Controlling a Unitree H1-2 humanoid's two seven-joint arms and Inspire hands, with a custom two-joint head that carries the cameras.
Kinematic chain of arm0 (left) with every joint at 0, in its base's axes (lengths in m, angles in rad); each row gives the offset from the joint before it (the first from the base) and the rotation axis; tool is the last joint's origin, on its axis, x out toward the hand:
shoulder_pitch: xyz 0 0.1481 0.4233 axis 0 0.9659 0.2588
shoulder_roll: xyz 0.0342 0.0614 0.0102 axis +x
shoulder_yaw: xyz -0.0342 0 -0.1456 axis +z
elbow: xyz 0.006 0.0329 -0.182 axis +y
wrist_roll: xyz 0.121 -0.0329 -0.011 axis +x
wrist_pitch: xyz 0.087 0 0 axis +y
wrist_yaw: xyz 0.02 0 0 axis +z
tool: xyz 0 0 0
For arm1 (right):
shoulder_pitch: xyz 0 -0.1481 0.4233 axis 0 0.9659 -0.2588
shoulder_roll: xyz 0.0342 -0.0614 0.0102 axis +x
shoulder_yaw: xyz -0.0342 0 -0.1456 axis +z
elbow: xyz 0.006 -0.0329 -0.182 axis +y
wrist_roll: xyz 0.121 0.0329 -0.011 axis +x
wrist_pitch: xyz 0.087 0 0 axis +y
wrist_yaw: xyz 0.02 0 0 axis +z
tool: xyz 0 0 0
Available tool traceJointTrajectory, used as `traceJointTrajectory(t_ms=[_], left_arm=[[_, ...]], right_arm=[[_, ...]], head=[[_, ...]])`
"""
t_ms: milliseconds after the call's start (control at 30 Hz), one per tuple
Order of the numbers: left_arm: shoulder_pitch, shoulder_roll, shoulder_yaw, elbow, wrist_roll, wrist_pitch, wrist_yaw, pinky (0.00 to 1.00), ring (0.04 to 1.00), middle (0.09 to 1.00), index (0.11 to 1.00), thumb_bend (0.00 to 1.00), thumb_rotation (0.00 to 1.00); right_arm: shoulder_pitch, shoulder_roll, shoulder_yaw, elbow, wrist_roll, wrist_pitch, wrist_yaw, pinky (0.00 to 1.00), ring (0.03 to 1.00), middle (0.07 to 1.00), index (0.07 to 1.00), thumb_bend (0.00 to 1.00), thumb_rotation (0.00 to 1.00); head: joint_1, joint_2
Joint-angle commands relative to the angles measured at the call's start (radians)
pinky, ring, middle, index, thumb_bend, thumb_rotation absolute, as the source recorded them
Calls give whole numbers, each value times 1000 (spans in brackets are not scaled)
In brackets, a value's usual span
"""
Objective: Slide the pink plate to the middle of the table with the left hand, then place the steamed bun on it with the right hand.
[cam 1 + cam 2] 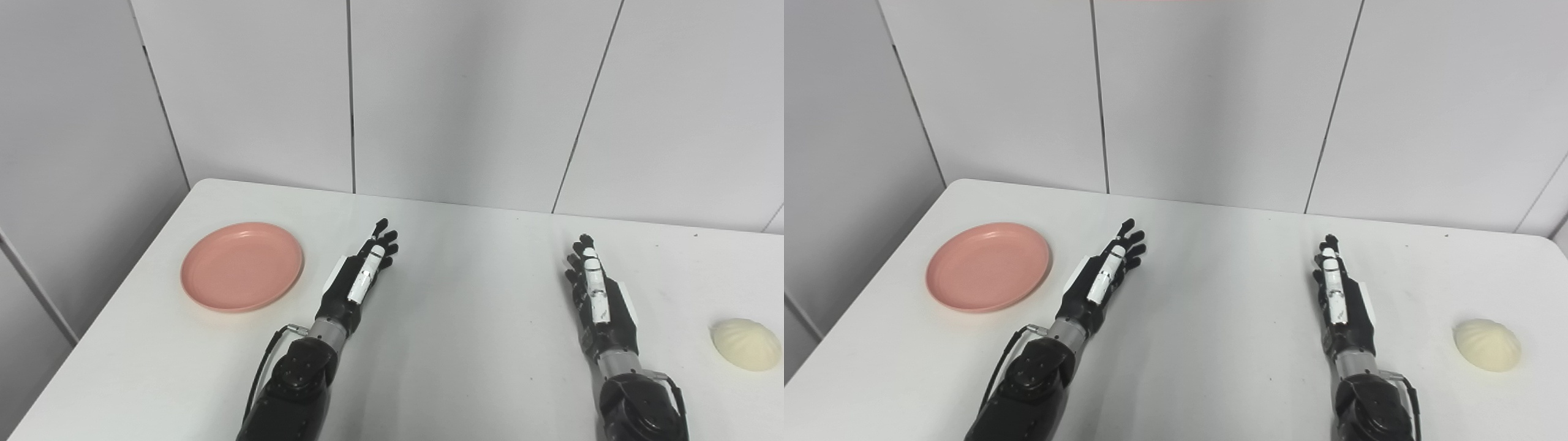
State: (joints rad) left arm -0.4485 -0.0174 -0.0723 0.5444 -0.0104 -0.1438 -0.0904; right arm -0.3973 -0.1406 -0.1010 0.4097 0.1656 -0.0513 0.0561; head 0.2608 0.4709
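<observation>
Both black forearms enter from the bottom edge, jointed and glossy, with a thin cable looping beside each wrist. Ahead of them the left hand point(361, 278) and the right hand point(597, 294) hover or rest low over the white table point(465, 343); both are empty, fingers stretched forward and slightly apart, dark with white plates along the back. Neither touches anything. To the left of the left hand, near but apart from it, lies the pink plate point(242, 266), round, shallow, matte and smooth, with a low raised rim, sitting close to the table's left edge. Far on the right side, well apart from the right hand, sits the steamed bun point(1487, 345), a pale cream dome with fine pleats running toward its top; it looks soft and likely to dent under a hard squeeze. No step appears begun: the plate is off-centre and bare. The next move would seem to call for the left hand to swing leftward to the plate's far rim and press or hook it lightly, then draw it toward the clear stretch between the two hands, keeping it flat so that it slides rather than tips.
</observation>
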Motion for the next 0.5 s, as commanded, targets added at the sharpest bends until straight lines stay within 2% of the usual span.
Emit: traceJointTrajectory(t_ms=[0,233,467], left_arm=[[63,-25,-9,64,5,36,1,950,941,956,970,372,1000],[78,-23,-9,-84,-10,69,-9,978,962,969,983,364,1000],[82,-8,-22,-240,34,87,16,937,944,954,968,409,1000]], right_arm=[[46,-5,-1,25,-9,45,1,1000,998,1000,1000,194,1000],[35,-3,-5,46,-11,37,-7,1000,993,1000,1000,189,1000],[26,-9,-6,72,-5,22,8,1000,999,1000,1000,193,1000]], head=[[0,1],[5,-4],[11,-11]])
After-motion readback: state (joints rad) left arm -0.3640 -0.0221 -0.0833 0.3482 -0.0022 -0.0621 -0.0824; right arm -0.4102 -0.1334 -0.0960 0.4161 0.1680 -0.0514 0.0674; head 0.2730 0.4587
